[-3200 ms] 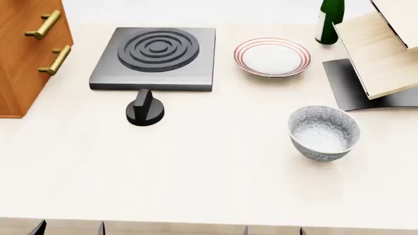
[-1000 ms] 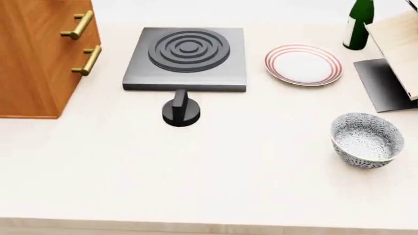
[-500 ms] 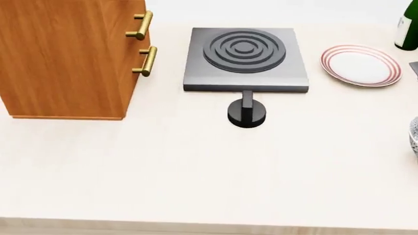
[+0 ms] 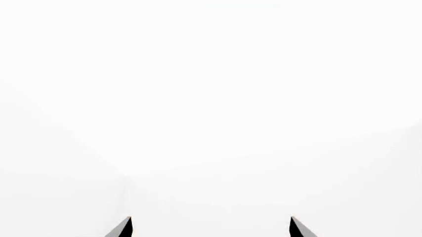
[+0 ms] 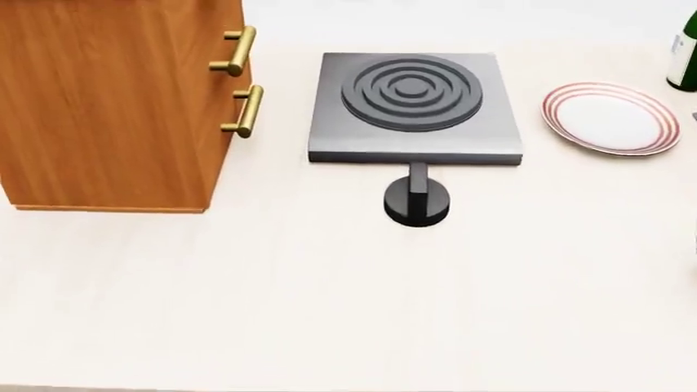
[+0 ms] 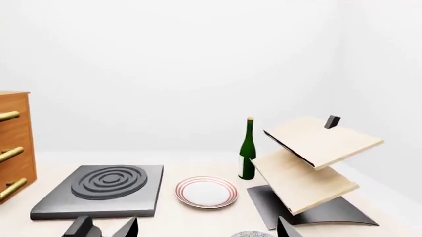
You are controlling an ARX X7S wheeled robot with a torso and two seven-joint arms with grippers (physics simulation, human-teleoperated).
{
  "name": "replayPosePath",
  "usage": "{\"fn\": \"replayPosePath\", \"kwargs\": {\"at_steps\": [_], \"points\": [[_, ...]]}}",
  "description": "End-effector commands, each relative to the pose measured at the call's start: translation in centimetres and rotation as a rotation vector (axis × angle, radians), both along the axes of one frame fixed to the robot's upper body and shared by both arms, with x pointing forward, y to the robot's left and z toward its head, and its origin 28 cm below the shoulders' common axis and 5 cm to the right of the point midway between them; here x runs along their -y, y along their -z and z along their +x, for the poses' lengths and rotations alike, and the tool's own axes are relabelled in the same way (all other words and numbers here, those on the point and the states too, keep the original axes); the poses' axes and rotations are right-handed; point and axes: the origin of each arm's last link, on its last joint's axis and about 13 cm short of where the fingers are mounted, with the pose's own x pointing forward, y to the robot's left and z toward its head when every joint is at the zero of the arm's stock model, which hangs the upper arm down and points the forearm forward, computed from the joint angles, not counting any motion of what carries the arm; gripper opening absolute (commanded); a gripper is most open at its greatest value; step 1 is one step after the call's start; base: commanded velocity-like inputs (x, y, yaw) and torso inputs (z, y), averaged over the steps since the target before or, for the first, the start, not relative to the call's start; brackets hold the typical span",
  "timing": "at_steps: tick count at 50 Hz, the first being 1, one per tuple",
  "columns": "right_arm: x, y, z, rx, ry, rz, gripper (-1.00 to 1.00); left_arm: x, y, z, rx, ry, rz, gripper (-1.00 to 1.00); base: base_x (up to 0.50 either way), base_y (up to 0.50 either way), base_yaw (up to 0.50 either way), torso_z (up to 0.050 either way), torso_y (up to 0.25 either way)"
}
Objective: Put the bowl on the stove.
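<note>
Head view: the stove (image 5: 414, 110) sits upper centre, a flat square dark-grey slab with a round burner of raised concentric rings; the knob (image 5: 416, 198), black and round, lies just below it. A wooden cabinet (image 5: 114, 98) with brass handles fills the upper left, and a flat white plate (image 5: 610, 118) with red rim rings lies at the right edge. The bowl (image 6: 254, 234) is outside this frame; in the right wrist view only a speckled sliver of its rim shows at the bottom edge, between the dark fingertips of the right gripper (image 6: 205, 228). Those tips stand well apart and hold nothing. The left gripper (image 4: 211, 227) shows two spread tips against blank white, also empty. Risk: with the bowl out of the head frame, a reach relies on the wrist camera alone; a misjudged approach may tip the deep, smooth ceramic bowl. Nearby, a green bottle (image 6: 246, 149) and slanted wooden shelves (image 6: 316, 165) could be struck.
</note>
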Motion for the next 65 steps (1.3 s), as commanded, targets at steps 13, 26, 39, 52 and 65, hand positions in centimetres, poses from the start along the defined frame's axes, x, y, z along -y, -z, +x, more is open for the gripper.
{"fn": "replayPosePath", "kwargs": {"at_steps": [13, 26, 39, 52, 65], "points": [[0.29, 0.36, -0.3, 0.018, 0.016, 0.013, 1.0, -0.2, 0.03, 0.22, 0.022, 0.018, -0.004, 1.0, 0.5, 0.0, 0.0, 0.0, 0.0], [0.33, 0.38, -0.33, 0.016, 0.016, 0.008, 1.0, -0.16, 0.0, 0.24, 0.021, 0.019, -0.003, 1.0, 0.5, 0.0, 0.0, 0.0, 0.001], [0.21, 0.53, -0.33, 0.001, 0.004, 0.004, 1.0, -0.16, 0.04, 0.28, 0.019, 0.019, -0.006, 1.0, 0.5, 0.0, 0.0, 0.0, 0.001], [0.16, 0.54, -0.3, -0.001, 0.004, 0.002, 1.0, -0.15, 0.13, 0.3, 0.019, 0.019, -0.007, 1.0, 0.5, 0.0, 0.0, 0.0, 0.001], [0.14, 0.58, -0.42, -0.016, -0.009, 0.021, 1.0, -0.09, 0.19, 0.33, 0.018, 0.02, -0.007, 1.0, 0.5, 0.0, 0.0, 0.0, 0.0]]}}
